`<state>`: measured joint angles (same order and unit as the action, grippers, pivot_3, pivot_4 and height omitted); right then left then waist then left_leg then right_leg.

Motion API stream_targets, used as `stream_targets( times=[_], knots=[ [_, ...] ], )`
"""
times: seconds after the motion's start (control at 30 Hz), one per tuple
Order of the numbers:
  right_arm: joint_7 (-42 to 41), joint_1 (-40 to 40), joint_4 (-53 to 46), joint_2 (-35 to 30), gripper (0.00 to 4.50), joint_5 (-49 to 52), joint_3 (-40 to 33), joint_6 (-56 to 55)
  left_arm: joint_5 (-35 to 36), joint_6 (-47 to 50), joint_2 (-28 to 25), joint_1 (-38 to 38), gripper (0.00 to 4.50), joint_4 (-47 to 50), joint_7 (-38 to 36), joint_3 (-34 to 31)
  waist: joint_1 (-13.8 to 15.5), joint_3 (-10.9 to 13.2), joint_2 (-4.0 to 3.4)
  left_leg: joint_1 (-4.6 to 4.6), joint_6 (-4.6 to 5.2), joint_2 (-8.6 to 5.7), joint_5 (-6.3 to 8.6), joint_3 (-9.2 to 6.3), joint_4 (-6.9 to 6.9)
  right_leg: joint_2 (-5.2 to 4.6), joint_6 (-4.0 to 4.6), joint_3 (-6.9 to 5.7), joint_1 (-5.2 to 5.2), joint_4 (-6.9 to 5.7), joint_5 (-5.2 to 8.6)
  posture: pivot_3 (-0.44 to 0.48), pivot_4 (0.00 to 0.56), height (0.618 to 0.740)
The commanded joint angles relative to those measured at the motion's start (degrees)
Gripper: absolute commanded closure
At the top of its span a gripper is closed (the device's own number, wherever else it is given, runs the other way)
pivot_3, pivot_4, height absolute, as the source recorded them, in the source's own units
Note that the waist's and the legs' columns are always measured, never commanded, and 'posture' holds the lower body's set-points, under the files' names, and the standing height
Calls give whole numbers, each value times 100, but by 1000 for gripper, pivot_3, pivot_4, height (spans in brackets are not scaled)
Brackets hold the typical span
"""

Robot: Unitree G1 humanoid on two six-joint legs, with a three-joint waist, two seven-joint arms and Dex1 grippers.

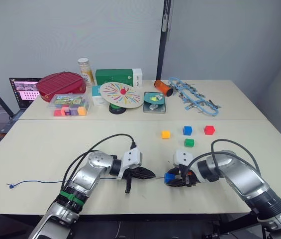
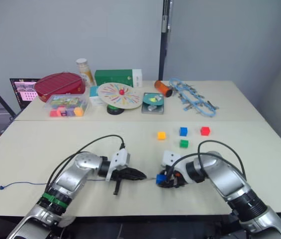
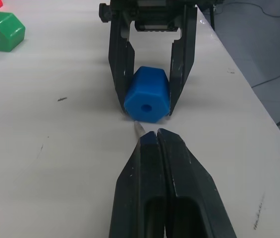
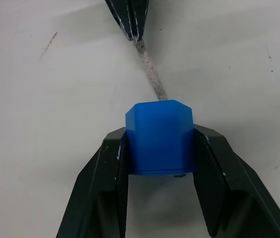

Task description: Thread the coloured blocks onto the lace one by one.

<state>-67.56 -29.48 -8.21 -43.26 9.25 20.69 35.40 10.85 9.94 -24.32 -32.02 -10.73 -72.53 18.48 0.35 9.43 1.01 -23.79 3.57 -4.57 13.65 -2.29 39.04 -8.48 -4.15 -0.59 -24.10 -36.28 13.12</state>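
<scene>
Left wrist view: faceted blue block point(image 3: 147, 101) pinched in right end effector point(image 3: 150, 106), frayed pale lace tip point(image 3: 138, 128) clamped by left end effector point(image 3: 154, 137).

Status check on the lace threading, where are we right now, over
Left gripper shut on lace tip. Right gripper shut on blue block, hole facing the tip, not yet threaded. Nothing between them.

The room is bright with soft, even light from above. Shadows on the table point(image 1: 41, 149) are faint and small. The wrist views look sharp up close and blurry far away. No strong glare.
</scene>
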Motion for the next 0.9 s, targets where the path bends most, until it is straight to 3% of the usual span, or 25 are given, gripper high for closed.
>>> stream_targets(
  times=[0.03,0.27,0.5,0.77,0.9],
  knots=[
    [-23,26,46,-29,3207,-51,37,-10,65,24,-153,-60,4500,262,-9,-161,1,0,0,0,0,0,0,0,0,0,0,0,0,0,0,0,150,740],
    [-33,27,91,-23,3207,-57,41,-28,272,204,-266,11,4500,477,31,-352,0,0,0,0,0,0,0,0,1,0,0,0,1,0,0,0,150,740],
    [-43,25,109,-12,3207,-64,45,-40,31,254,-73,-27,4500,369,408,-228,6,-1,1,1,0,0,0,0,1,0,0,0,3,0,0,0,150,740],
    [-22,48,96,-10,3207,-61,38,-23,-181,693,-177,123,2035,743,537,44,9,-1,1,1,-1,0,0,0,2,0,0,0,2,0,0,0,150,740],
    [-20,45,104,9,3207,-60,48,-30,-268,887,-224,243,2004,943,559,221,10,-1,1,1,0,0,0,0,1,0,0,0,2,-1,0,0,150,740]
  ],
)
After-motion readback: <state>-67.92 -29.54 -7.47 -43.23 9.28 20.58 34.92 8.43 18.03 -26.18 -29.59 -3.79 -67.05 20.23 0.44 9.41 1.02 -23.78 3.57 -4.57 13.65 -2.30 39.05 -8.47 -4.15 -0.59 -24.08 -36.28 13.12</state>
